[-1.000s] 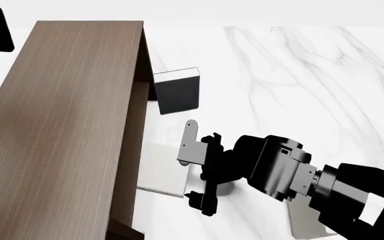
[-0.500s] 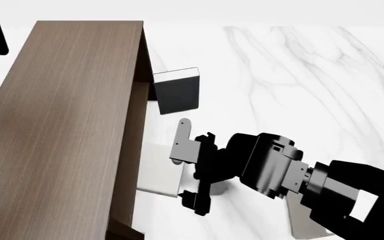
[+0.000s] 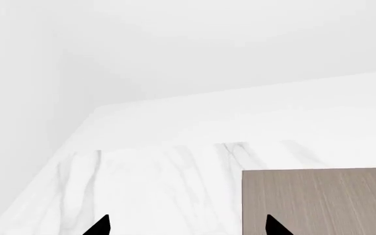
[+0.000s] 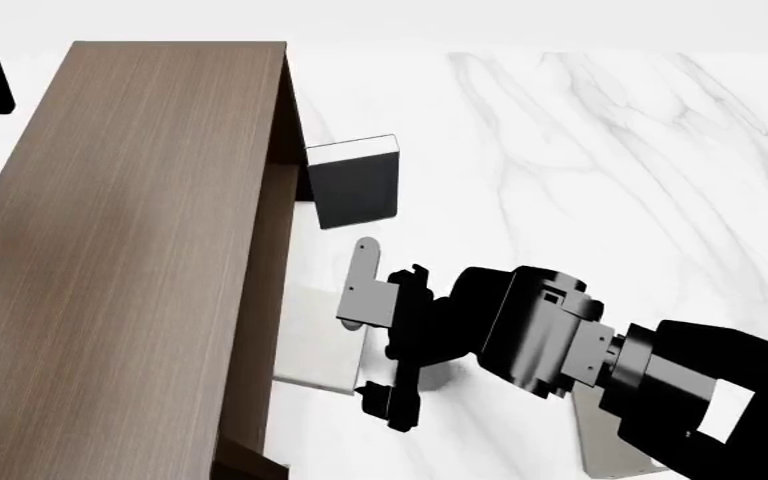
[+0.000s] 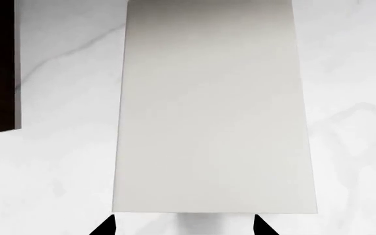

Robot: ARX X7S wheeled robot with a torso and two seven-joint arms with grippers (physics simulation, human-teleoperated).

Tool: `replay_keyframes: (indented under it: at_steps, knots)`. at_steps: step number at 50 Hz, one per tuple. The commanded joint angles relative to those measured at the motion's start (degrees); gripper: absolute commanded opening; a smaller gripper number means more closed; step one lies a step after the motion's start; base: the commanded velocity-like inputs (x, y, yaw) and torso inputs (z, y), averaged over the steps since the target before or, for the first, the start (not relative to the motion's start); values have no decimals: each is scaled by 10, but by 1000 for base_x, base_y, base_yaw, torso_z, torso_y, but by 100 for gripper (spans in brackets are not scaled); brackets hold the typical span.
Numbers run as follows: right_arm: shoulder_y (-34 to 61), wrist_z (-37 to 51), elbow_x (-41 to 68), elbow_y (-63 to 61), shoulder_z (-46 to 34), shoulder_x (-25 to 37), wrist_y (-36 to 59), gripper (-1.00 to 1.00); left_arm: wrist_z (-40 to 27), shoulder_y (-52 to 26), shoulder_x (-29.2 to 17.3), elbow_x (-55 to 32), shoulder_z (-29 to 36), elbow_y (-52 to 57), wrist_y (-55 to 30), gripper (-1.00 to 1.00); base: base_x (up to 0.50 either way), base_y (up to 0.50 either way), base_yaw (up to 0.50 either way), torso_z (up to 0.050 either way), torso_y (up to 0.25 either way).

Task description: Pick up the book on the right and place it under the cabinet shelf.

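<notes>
Head view: the cabinet shelf (image 4: 131, 260) fills the left, its open side facing right. The book (image 4: 320, 340) lies flat on the marble table (image 4: 598, 160), partly tucked under its lower edge. My right gripper (image 4: 373, 325) is spread open just beside the book; my left gripper (image 3: 184, 227) is open too.

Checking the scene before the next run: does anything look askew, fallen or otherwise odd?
Nothing looks damaged or spilled. The pale book lies flat, partly tucked beneath the cabinet, its end still out by the open right gripper. The black book stands upright against the cabinet's open side.
</notes>
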Motion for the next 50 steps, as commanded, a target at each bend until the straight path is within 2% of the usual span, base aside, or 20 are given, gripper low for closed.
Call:
replay_keyframes:
  at_steps: [1, 50]
  knots:
    - [1, -1, 7, -5, 5, -3, 1, 100, -2, 1, -1, -2, 0, 0, 1, 100, 0, 0, 0, 0, 0]
    - [-5, -80, -34, 153, -10, -100, -88, 100, -11, -21, -22, -22, -4, 12, -26, 100, 0, 0, 0, 0, 0]
